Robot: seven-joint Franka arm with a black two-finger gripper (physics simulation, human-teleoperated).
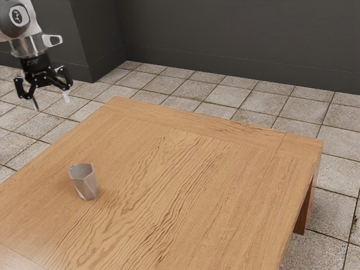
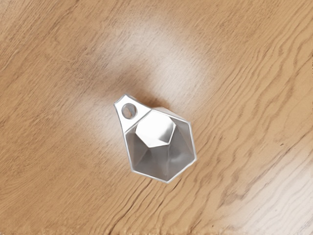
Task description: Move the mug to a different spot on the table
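You'll find the mug (image 1: 84,181) standing upright on the table (image 1: 214,185), near the table's edge at the exterior view's left and well apart from its far edge and its edge at the exterior view's right. The gripper (image 1: 45,93) hangs high over the mug, well apart from it. From the wrist you look down into the mug (image 2: 156,144), with the table (image 2: 254,73) all around it.

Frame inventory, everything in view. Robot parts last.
mug: 1, silvery grey, faceted, upright on the table, toward the exterior view's left
table: 1, light brown wood, mid scene, carries the mug
floor: grey stone tiles, around the table
wall: dark grey, behind the table
arm: 1, grey and black, exterior view's upper left
gripper: 1, black, open, holding nothing, high above the table, well apart from the mug
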